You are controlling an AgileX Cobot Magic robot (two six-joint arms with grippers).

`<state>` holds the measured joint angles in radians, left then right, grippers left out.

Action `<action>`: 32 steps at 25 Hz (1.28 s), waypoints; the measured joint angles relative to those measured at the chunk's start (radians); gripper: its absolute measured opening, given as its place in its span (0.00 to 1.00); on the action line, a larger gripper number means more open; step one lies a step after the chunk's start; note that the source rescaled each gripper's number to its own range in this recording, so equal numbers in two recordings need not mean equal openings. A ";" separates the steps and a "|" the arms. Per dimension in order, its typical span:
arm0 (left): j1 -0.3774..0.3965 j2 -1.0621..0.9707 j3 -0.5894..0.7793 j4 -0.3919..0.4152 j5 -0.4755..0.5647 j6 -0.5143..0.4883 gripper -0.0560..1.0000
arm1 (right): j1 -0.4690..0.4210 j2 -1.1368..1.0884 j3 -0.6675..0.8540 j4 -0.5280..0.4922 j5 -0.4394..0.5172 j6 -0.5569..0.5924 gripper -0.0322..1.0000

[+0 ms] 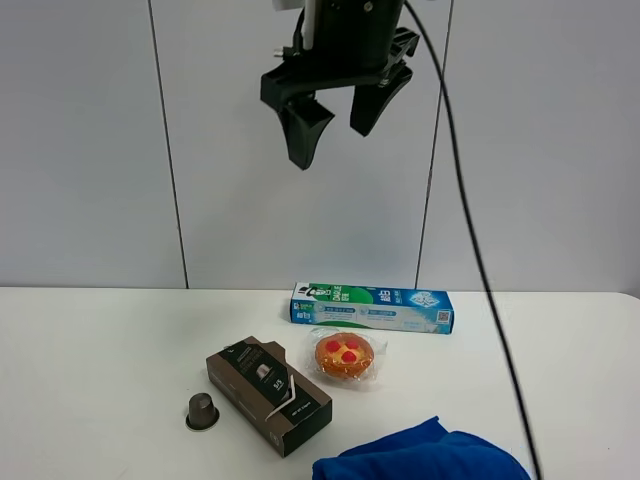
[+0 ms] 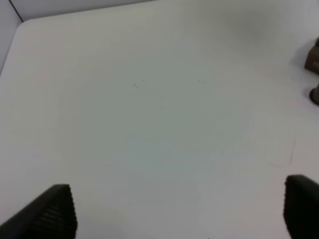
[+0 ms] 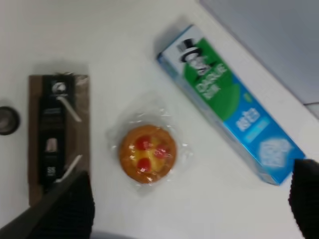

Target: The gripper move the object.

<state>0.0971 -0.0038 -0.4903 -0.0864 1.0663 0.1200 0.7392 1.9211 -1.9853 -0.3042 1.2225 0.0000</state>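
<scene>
The object, a tiny dark brown capsule [image 1: 202, 411], stands on the white table [image 1: 90, 350] at the front left, just left of the long brown carton [image 1: 268, 393]. It shows at the edge of the right wrist view [image 3: 7, 120] and of the left wrist view [image 2: 315, 94]. My right gripper [image 1: 330, 145] hangs high above the table, open and empty, over the items; its fingertips [image 3: 70, 204] frame the right wrist view. My left gripper [image 2: 174, 214] is open and empty over bare table, away from the capsule. It is out of the exterior high view.
A blue-green toothpaste box [image 1: 372, 307] lies at the back. A wrapped fruit tart [image 1: 344, 356] sits between it and the carton. A blue cloth [image 1: 425, 455] lies at the front right. A black cable [image 1: 480, 270] hangs down from the right arm.
</scene>
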 joint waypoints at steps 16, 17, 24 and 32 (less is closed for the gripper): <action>0.000 0.000 0.000 0.000 0.000 0.000 1.00 | -0.306 -0.659 0.812 0.076 -0.215 0.119 0.75; 0.000 0.000 0.000 0.000 0.000 0.000 1.00 | -0.347 -0.715 0.860 0.074 -0.208 0.114 0.75; 0.000 0.000 0.000 0.000 0.000 0.000 1.00 | -0.609 -1.130 1.071 0.076 -0.124 0.067 0.75; 0.000 0.000 0.000 0.000 0.000 0.000 1.00 | -0.784 -1.547 1.214 0.241 -0.085 0.067 0.75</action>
<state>0.0971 -0.0038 -0.4903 -0.0864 1.0663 0.1200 -0.0449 0.3737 -0.7718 -0.0629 1.1379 0.0668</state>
